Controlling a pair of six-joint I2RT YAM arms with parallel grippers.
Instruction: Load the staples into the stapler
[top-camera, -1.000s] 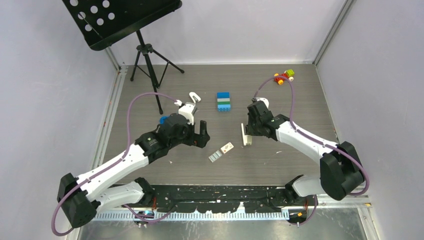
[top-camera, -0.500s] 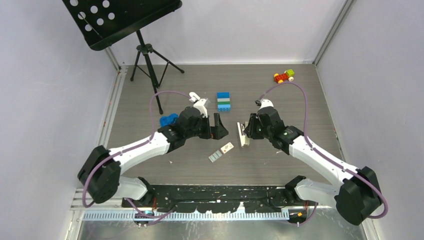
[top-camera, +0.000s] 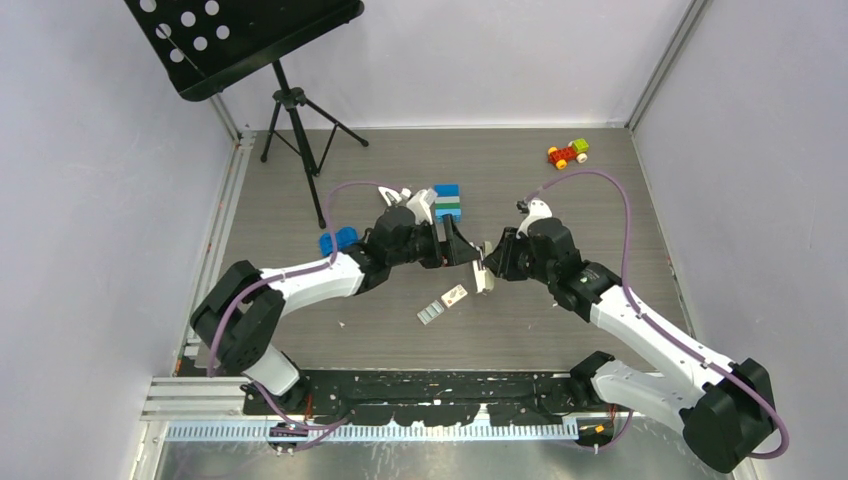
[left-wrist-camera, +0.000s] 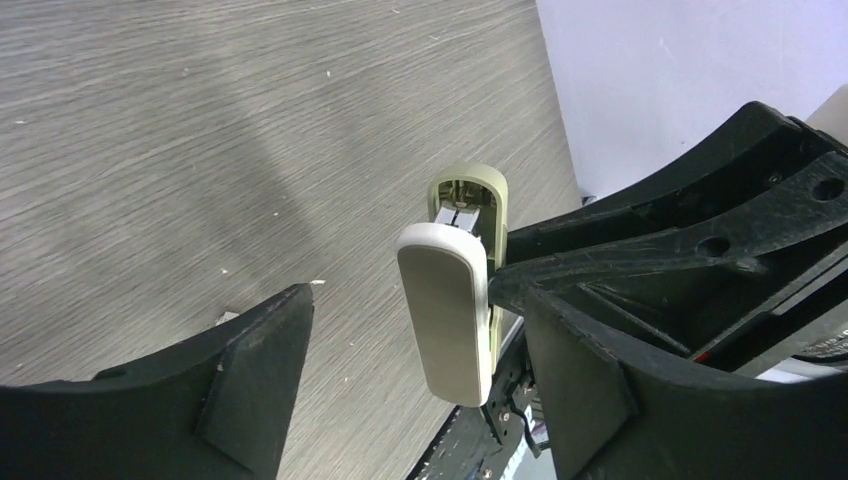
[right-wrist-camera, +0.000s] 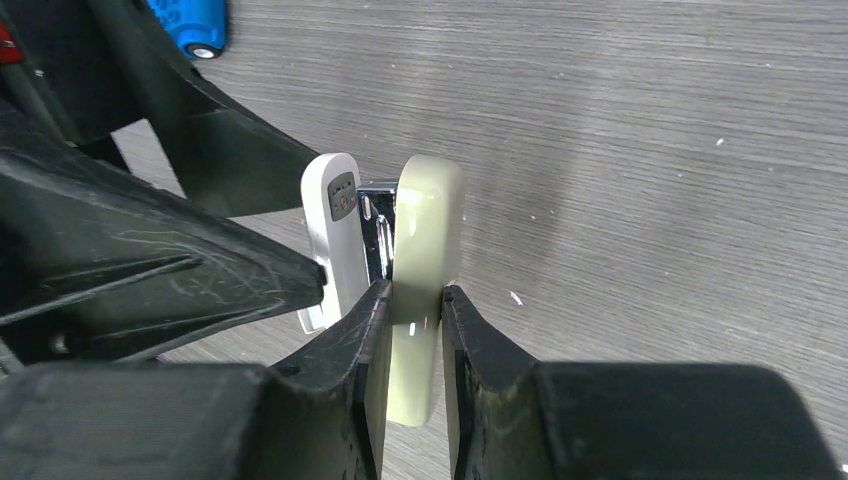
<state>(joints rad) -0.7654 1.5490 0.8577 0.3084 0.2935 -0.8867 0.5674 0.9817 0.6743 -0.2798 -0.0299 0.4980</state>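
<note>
– Your right gripper, what has it got?
– It's pinching the stapler by its beige top, lifted off the table as far as I can judge. Your left gripper is spread wide, a finger on either side of the white base, not closed on it.
– So how far along are you?
– Early, I'd say. The stapler gapes a little, with the chrome magazine showing. The staples lie on the table beside their small white box, near the grippers. You've yet to open it fully, fetch the strip and slide it in.
</note>
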